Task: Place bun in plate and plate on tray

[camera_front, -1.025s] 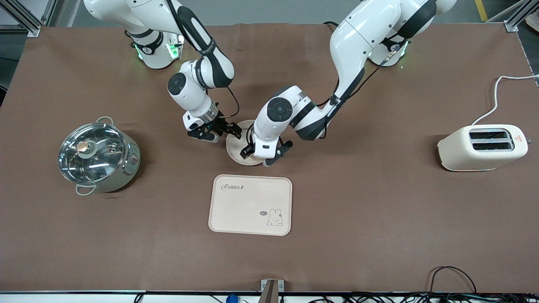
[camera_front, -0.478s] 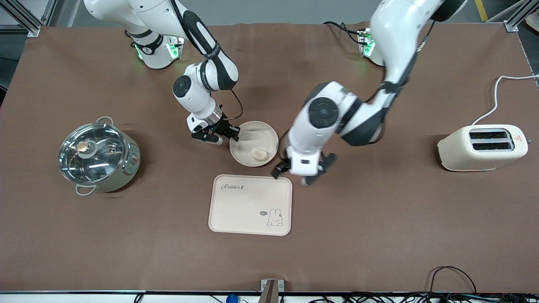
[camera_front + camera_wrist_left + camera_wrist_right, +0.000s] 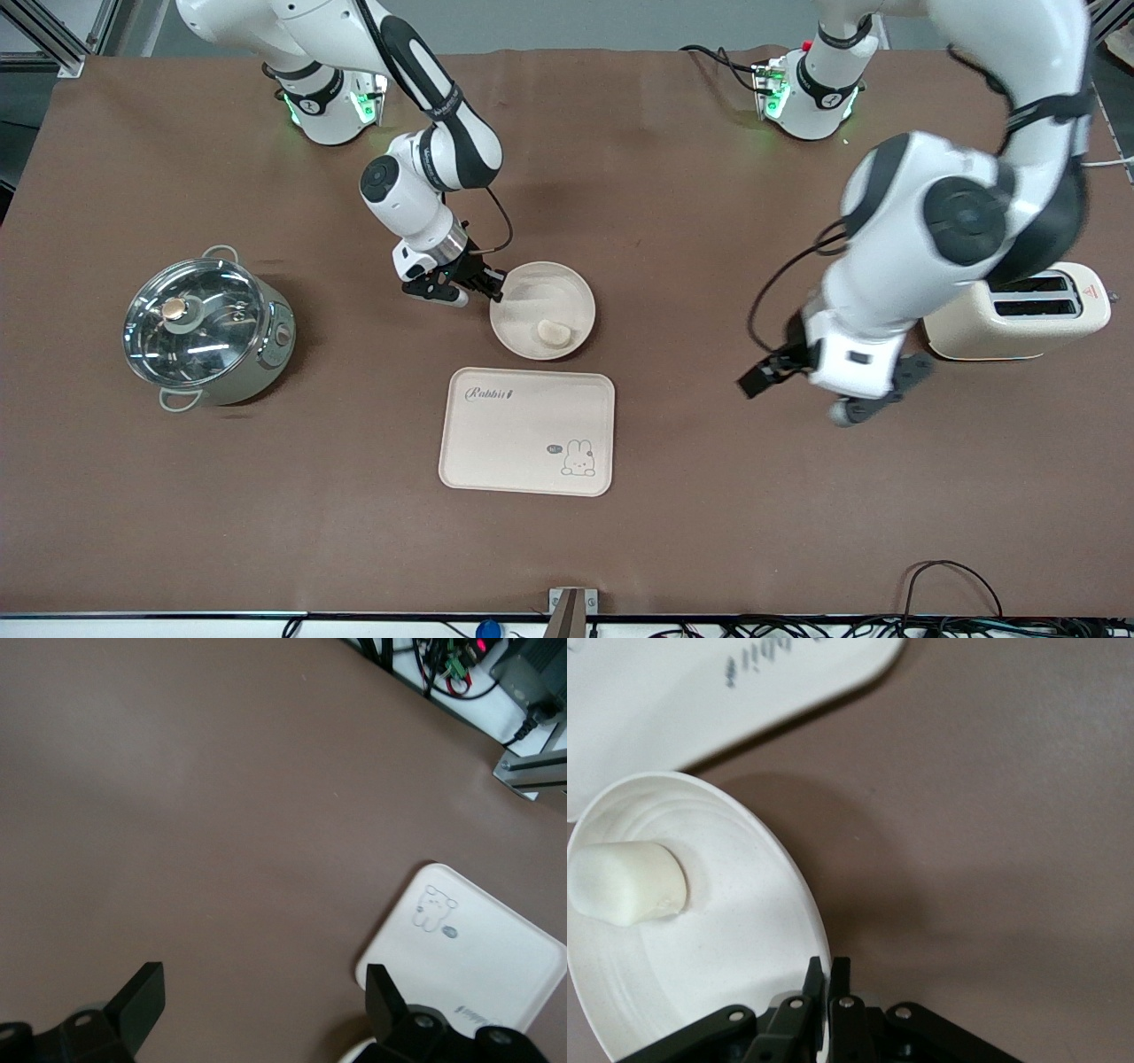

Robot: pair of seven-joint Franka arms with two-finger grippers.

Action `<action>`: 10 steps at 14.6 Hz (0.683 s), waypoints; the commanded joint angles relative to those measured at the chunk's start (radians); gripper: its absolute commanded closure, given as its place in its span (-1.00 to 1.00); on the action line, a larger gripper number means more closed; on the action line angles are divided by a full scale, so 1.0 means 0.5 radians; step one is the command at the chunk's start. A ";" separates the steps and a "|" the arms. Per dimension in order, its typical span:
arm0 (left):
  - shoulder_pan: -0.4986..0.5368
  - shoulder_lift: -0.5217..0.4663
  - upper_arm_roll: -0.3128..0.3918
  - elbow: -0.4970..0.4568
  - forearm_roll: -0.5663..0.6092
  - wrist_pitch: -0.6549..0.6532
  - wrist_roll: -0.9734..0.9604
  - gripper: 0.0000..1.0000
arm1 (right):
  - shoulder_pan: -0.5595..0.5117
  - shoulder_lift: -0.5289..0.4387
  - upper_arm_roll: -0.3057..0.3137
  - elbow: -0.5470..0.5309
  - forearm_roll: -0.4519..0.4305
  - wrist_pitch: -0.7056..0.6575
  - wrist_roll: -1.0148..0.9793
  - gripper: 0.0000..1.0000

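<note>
The round cream plate (image 3: 542,310) sits on the brown table, a little farther from the front camera than the tray (image 3: 527,431). The pale bun (image 3: 555,332) lies in the plate. My right gripper (image 3: 493,291) is shut on the plate's rim at the side toward the right arm's end. In the right wrist view the fingers (image 3: 829,979) pinch the rim of the plate (image 3: 744,930), with the bun (image 3: 625,883) inside and the tray's edge (image 3: 700,691) close by. My left gripper (image 3: 819,390) is open and empty, in the air over bare table beside the toaster. The left wrist view shows the tray (image 3: 465,952).
A cream two-slot toaster (image 3: 1019,310) stands toward the left arm's end, its cord running to the table edge. A steel pot with a glass lid (image 3: 205,328) stands toward the right arm's end. The brown table cloth (image 3: 797,496) covers the whole table.
My left arm has let go of the bun in the plate, lifted, and swung away toward the toaster. The plate with the bun has shifted slightly toward the tray, held by my right gripper.
</note>
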 commanded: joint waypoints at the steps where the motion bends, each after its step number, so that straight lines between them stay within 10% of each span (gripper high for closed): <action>1: 0.171 -0.180 -0.009 -0.047 0.035 -0.172 0.448 -1.00 | -0.023 -0.141 0.010 -0.023 0.133 -0.034 -0.042 1.00; 10: 0.497 -0.572 -0.003 -0.047 0.069 -0.719 1.283 -1.00 | -0.305 0.257 -0.012 0.655 0.225 -0.141 0.007 1.00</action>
